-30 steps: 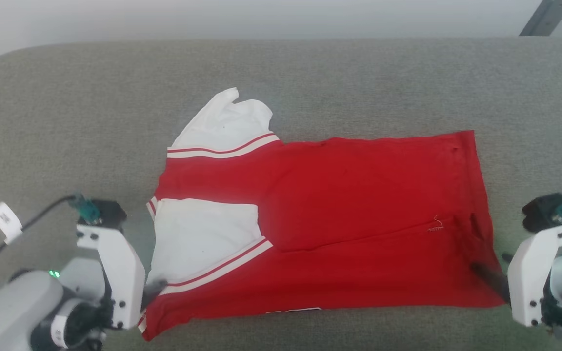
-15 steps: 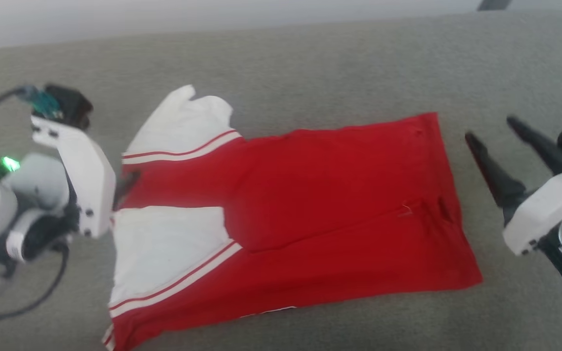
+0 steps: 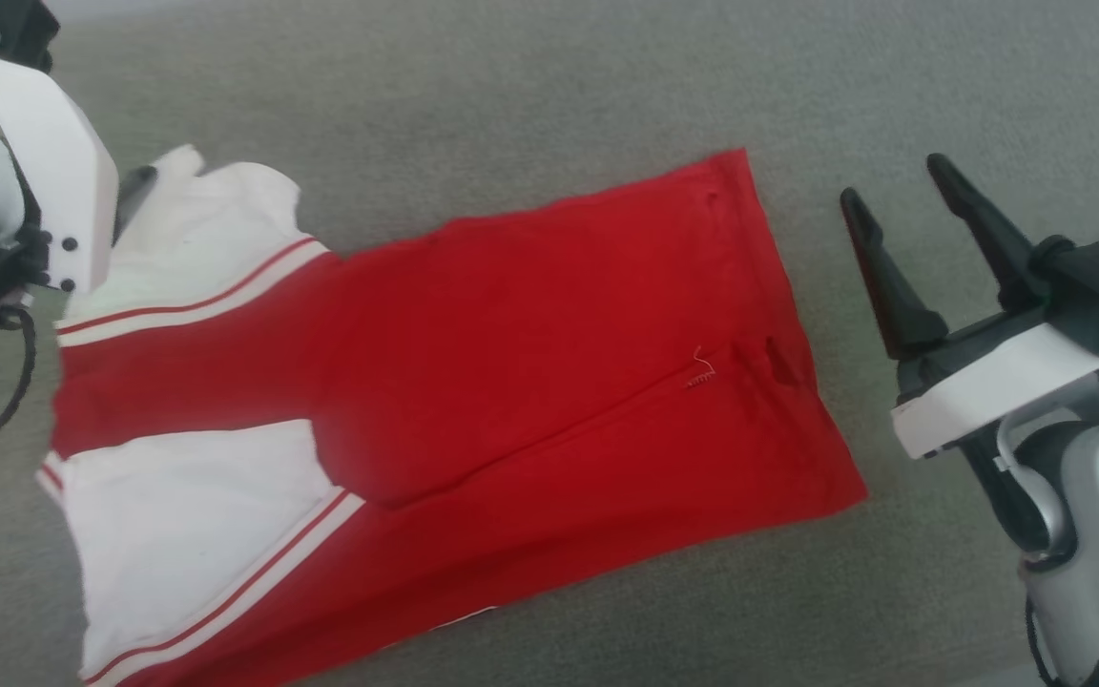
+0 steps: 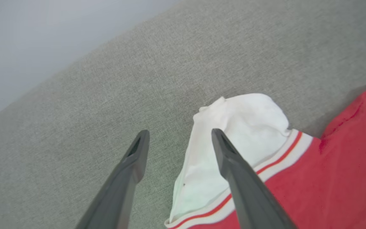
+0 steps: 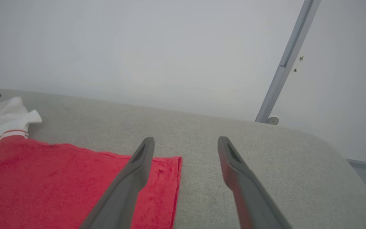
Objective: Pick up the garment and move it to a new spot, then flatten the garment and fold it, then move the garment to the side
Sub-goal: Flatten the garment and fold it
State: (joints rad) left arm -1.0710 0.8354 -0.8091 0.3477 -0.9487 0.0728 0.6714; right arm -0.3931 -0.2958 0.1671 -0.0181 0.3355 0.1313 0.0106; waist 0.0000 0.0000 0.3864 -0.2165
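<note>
surface (image 3: 530,86): grey woven cloth top, carries the whole job.
garment (image 3: 511,343): red shirt lying flat, running diagonally across the head view. Collar end is toward the robot's left, hem end toward its right. The near long side looks already folded onto the body.
right pincer (image 3: 893,179): fingers spread wide, nothing held. It sits just beside the hem edge (image 3: 778,315), off the cloth and over bare surface. The right wrist view lines it up with the far hem corner (image 5: 170,165).
left pincer (image 4: 179,133): wide, nothing held. It straddles the outer edge of the far sleeve, with one finger over white cloth and the other over bare surface. Can't tell whether it touches.
near sleeve (image 3: 187,515): white, turned in onto the red body, lying flat.
far sleeve (image 4: 243,127): white, sticking out past the body, tip crumpled.
loose thread (image 3: 702,367): small, near the hem. Cosmetic, ignore.
step: I judge this as mid-fold. First long fold is in; both pincers are set up on the far side for the second.
next: left pinches the far sleeve or shoulder edge, and right closes on the far hem corner. Lift both together and carry toward the robot so the far edge lands parallel on the near fold.
risk: the crumpled sleeve tip may bunch under the fold.
</note>
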